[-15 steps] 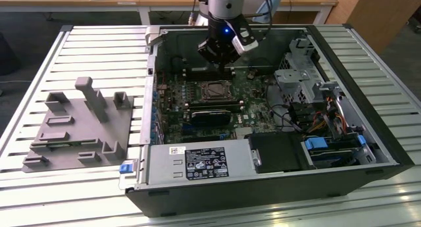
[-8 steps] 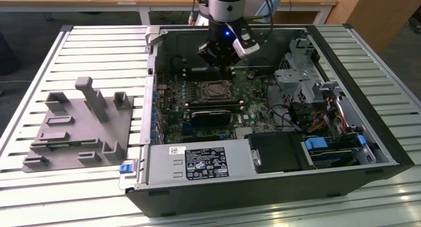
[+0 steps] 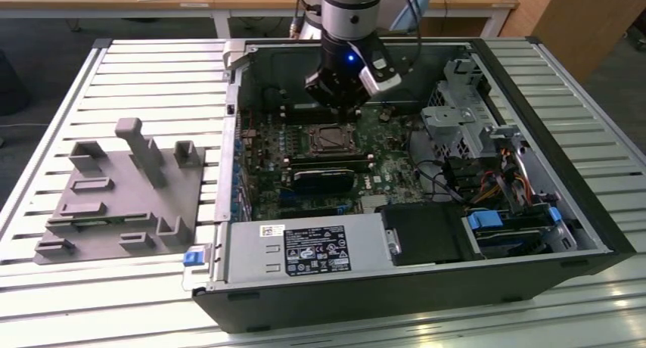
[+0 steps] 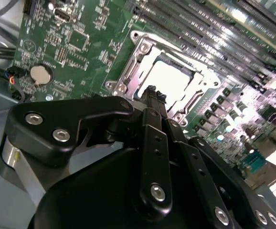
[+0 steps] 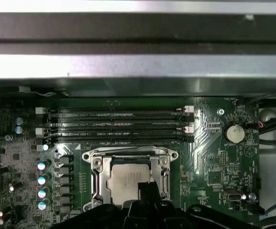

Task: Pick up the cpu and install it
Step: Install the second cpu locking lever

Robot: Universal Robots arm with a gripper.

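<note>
The cpu (image 5: 126, 182) is a silvery square lying flat inside the metal-framed socket (image 5: 96, 177) on the green motherboard. In the second wrist view the cpu (image 4: 169, 78) glares bright within the socket frame (image 4: 128, 71). My gripper (image 4: 150, 91) hovers just above the socket's edge, its black fingers (image 4: 152, 143) drawn together to one tip with nothing between them. In the exterior view the gripper (image 3: 338, 112) hangs inside the open computer case, right over the socket (image 3: 331, 140).
A grey plastic tray (image 3: 121, 200) with upright posts lies on the slatted table at the exterior view's left. A long black card (image 3: 325, 178) sits in front of the socket. Memory slots (image 5: 119, 121), a coin battery (image 5: 233, 132), drive cages (image 3: 459, 125) and cables (image 3: 485, 185) crowd the case.
</note>
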